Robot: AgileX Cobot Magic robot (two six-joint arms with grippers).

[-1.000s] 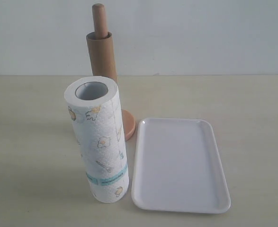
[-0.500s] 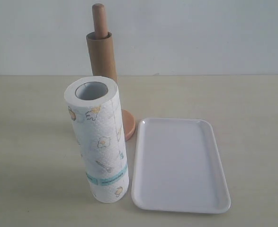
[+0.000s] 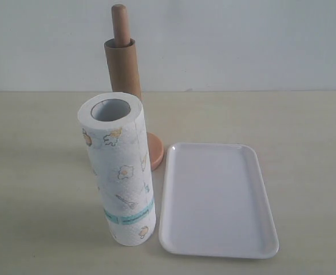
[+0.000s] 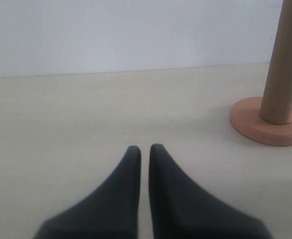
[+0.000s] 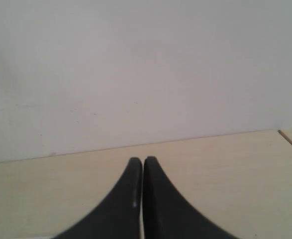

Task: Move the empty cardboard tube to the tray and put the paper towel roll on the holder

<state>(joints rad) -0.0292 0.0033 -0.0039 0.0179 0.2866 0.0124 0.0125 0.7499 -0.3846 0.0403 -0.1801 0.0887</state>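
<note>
The white paper towel roll (image 3: 121,172) stands upright near the front of the table. Behind it the empty cardboard tube (image 3: 123,67) sits over the pole of the wooden holder (image 3: 120,23), whose round base (image 3: 155,150) shows beside the roll. The white tray (image 3: 216,197) lies flat to the right of the roll. Neither gripper appears in the exterior view. My left gripper (image 4: 145,148) is shut and empty above bare table, with the cardboard tube (image 4: 286,64) and the holder's base (image 4: 266,127) some way off. My right gripper (image 5: 143,160) is shut and empty, facing the wall.
A pale wall (image 3: 242,40) rises behind the table's far edge. A table edge or seam (image 5: 291,140) shows in the right wrist view.
</note>
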